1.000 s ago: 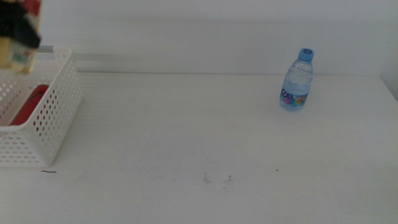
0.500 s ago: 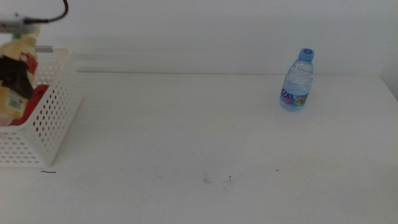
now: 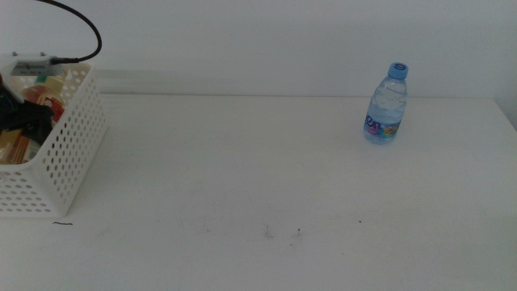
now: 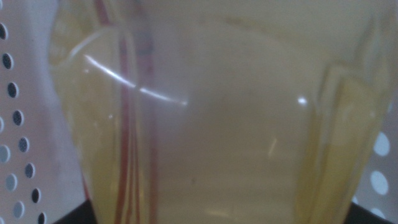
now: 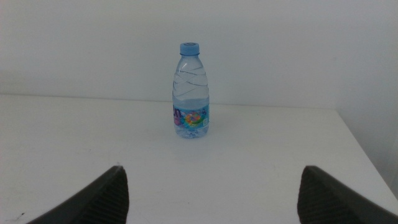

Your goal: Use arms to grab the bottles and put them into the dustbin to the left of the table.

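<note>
Down inside the white plastic dustbin with holes in its sides (image 3: 69, 137), the left gripper (image 3: 24, 117) holds the square bottle of yellow liquid (image 4: 217, 118). The left wrist view is filled by that bottle, pressed between the jaws, with the dustbin's holed wall just beside it. The bottle looks low enough to let go, so opening the jaws seems to be the step in hand.

Far across the flat white table (image 3: 258, 178) from the dustbin stands the clear water bottle with a blue cap (image 3: 384, 105). It is upright, so its long side points straight up. The right gripper (image 5: 211, 199) faces it from well back, jaws spread wide and holding nothing. That arm is by far the nearer one, so the next grab likely falls to it.
</note>
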Robot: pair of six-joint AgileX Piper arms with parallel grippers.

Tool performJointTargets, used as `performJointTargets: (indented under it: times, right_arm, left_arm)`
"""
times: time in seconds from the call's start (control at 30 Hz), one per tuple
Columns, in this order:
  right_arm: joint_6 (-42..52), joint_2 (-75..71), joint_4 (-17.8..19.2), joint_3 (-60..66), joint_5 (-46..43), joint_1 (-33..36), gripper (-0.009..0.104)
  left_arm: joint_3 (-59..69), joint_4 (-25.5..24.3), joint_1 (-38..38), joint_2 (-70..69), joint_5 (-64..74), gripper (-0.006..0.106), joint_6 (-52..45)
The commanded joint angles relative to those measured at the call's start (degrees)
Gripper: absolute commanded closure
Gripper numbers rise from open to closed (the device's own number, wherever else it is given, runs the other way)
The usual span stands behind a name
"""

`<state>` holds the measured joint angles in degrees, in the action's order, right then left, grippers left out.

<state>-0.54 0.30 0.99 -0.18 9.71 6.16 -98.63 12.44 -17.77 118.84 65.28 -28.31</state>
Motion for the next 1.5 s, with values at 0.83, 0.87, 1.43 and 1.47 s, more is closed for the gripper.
performJointTargets:
  times: [0.83, 0.87, 1.43, 1.47]
  right_arm:
    - [0.2, -0.3, 0.2, 0.2, -0.5, -0.5, 0.014]
    - [0.2, -0.3, 0.2, 0.2, -0.5, -0.5, 0.014]
    - [0.2, -0.3, 0.2, 0.2, -0.5, -0.5, 0.014]
    - [0.2, -0.3, 0.2, 0.2, -0.5, -0.5, 0.014]
  left_arm:
    - [22.0, 9.0, 16.5, -49.5, -16.4, 0.007, -0.2]
    - [22.7, 9.0, 18.3, -52.7, -16.3, 0.007, -0.3]
    - [32.3, 7.5, 43.1, -75.0, -10.3, 0.007, 7.8]
    - [32.4, 7.3, 43.6, -75.3, -10.6, 0.007, 7.8]
